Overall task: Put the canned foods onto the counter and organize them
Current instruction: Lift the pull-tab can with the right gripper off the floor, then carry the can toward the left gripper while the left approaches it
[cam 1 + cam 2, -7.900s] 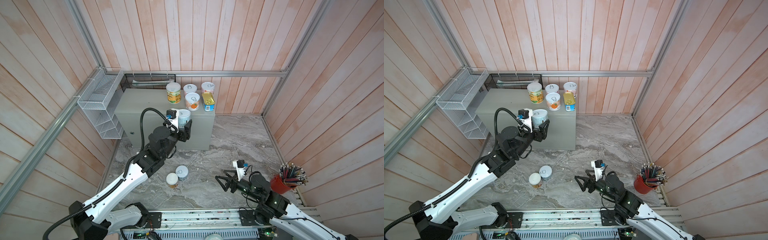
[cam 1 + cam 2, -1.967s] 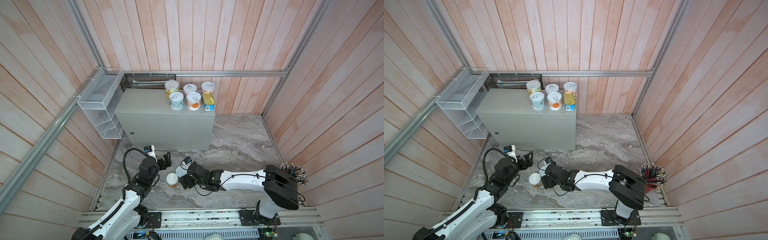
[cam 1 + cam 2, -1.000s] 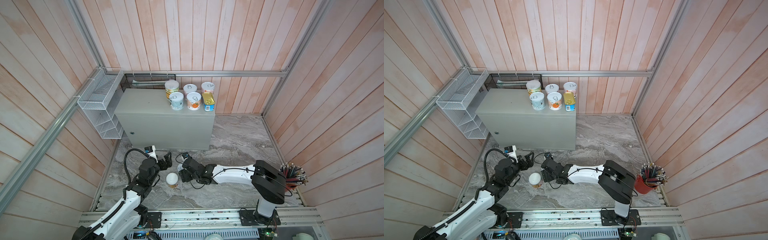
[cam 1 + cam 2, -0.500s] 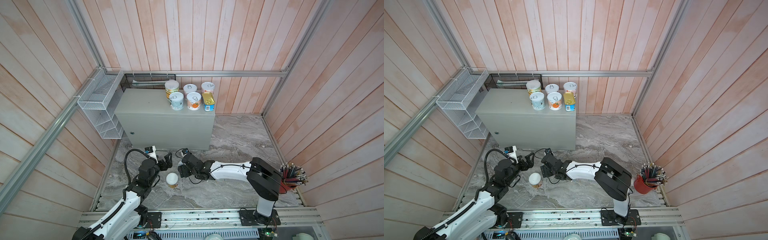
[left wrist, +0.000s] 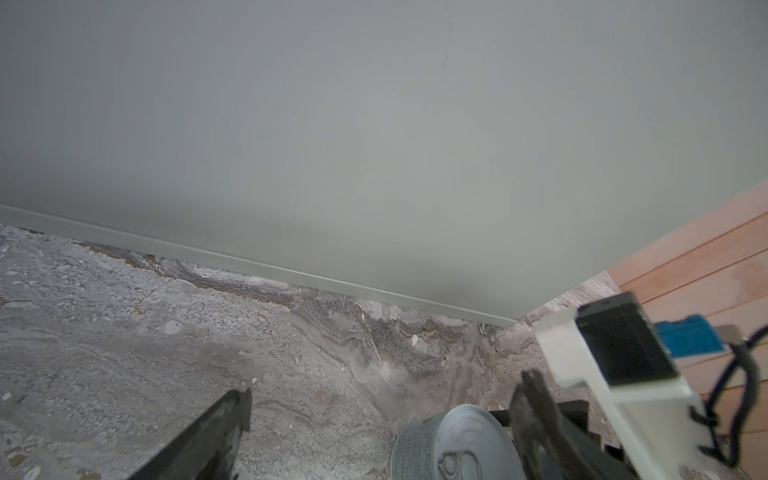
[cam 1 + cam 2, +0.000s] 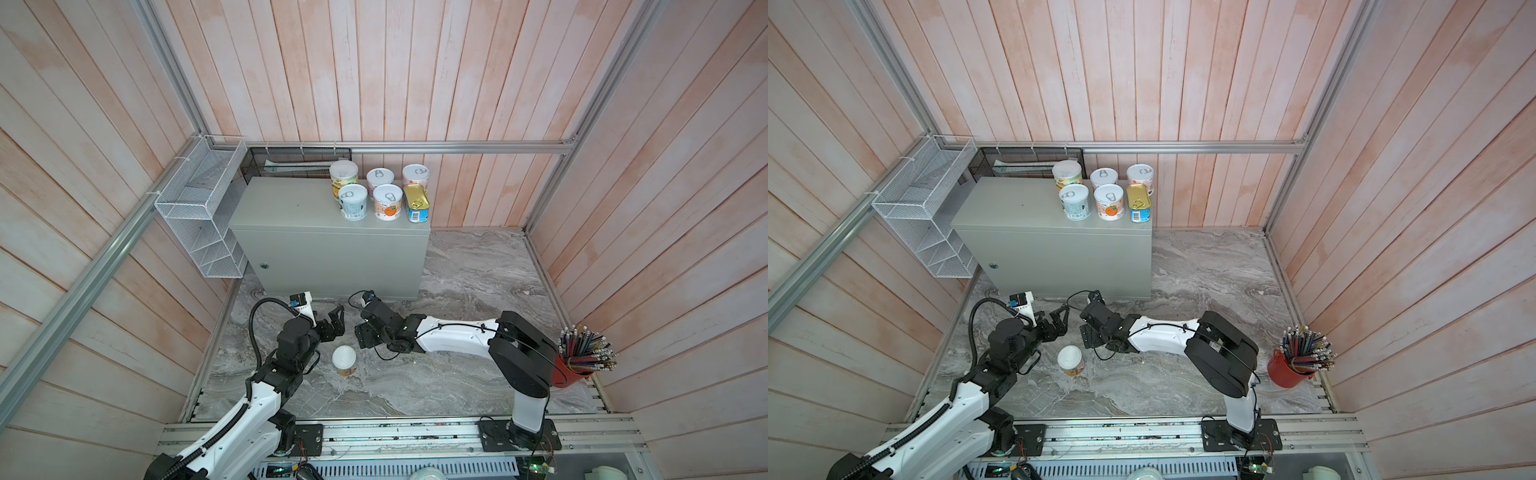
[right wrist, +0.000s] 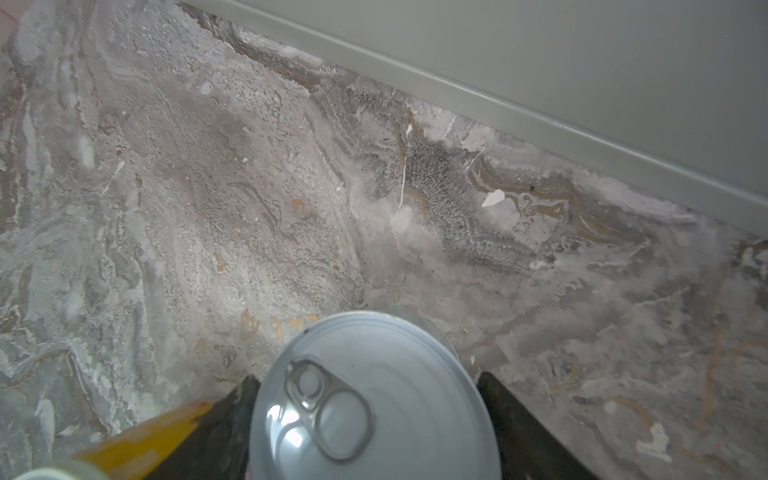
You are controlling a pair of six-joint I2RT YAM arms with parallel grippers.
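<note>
The canned foods [image 6: 389, 199] are split: six stand at the right end of the counter [image 6: 291, 199], an orange-labelled can [image 6: 344, 360] stands on the marble [image 6: 457, 270], and a pull-tab can [image 7: 374, 399] sits clamped in your right gripper [image 7: 365, 384] near the counter's foot. Your left gripper [image 6: 336, 318] gapes wide and empty, just beside it. Eight seconds back that can showed bare in both top views. Now the right gripper hides it there, and its label is cut off.

Five short round pale-lidded cans [image 6: 1076, 202] and a rectangular gold-topped blue tin [image 6: 1138, 203] crowd the right end of the grey metal counter [image 6: 1017, 216]. On the veined marble floor [image 6: 1183, 270] a white-lidded orange can [image 6: 1070, 360] stands upright — near the spread left claw [image 6: 1061, 320] and the right claw [image 6: 1084, 328].
</note>
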